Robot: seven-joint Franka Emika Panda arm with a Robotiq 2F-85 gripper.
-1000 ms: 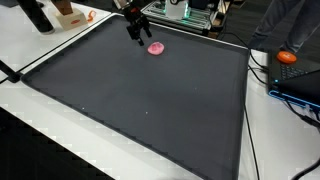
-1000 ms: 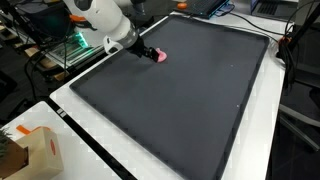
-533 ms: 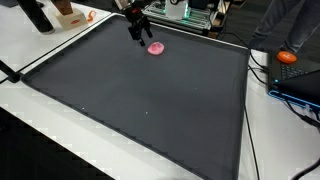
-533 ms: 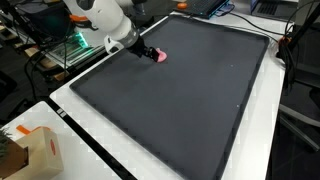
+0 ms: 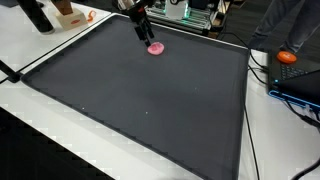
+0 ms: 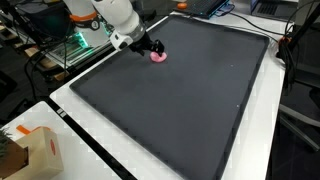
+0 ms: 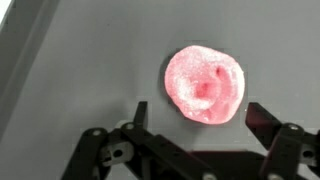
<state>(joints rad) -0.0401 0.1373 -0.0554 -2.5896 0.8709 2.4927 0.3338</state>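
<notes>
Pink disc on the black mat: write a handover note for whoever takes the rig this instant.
The end effector is open, a finger on each side of the pink disc; contact cannot be told.
The disc lies flat on the black mat, near one edge.
Done: lined up on the disc.
Left: probably close and lift; no grip yet.

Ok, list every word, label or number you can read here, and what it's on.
None readable in any view.
The pink round object, the black mat and the gripper show no print.
Any marking on the cardboard box is too small to read.
</notes>
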